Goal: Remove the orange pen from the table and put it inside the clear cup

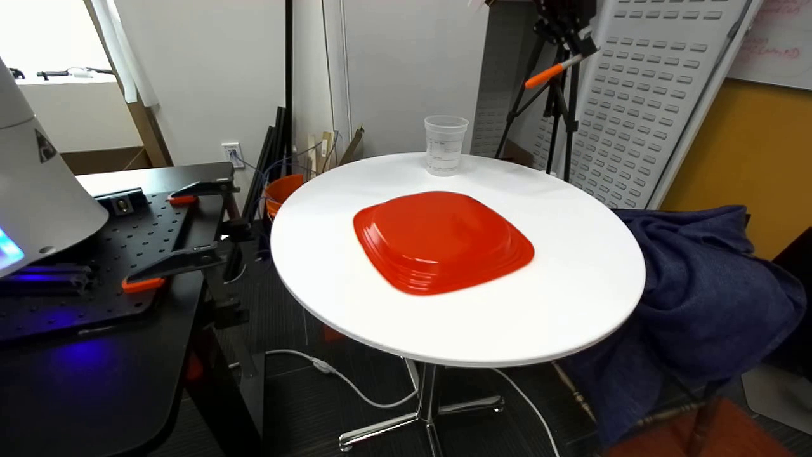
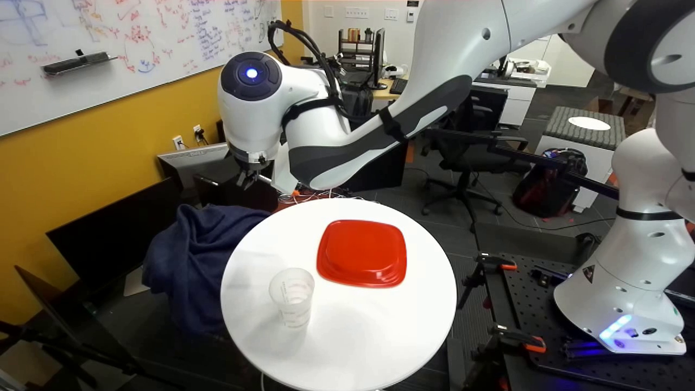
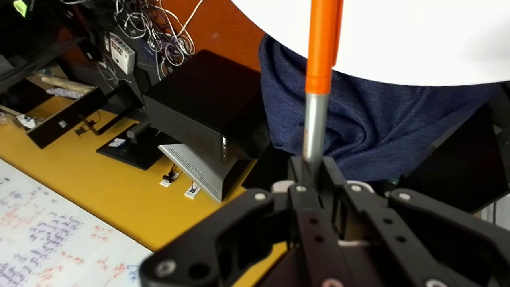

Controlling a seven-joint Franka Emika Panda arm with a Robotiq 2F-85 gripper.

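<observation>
Yellow wall (image 2: 108, 157) and a whiteboard (image 2: 157, 54) form the backdrop well beyond the round white tabletop (image 1: 571, 285). On that tabletop you have a red plate (image 1: 441, 235) near the middle and the clear cup (image 1: 445, 149) standing upright closer to the rim, apart from the plate. Your gripper (image 3: 313, 165) is higher than the tabletop, its fingers pinching the pale grey end of the orange pen (image 1: 552, 72). You hold the pen off the tabletop and well apart from the cup; in an exterior view it slants, orange end lowest. Blue cloth (image 1: 698, 304) hangs beside the tabletop; your white arm (image 2: 450, 49) stands on a black bench (image 1: 95, 406) near it.
</observation>
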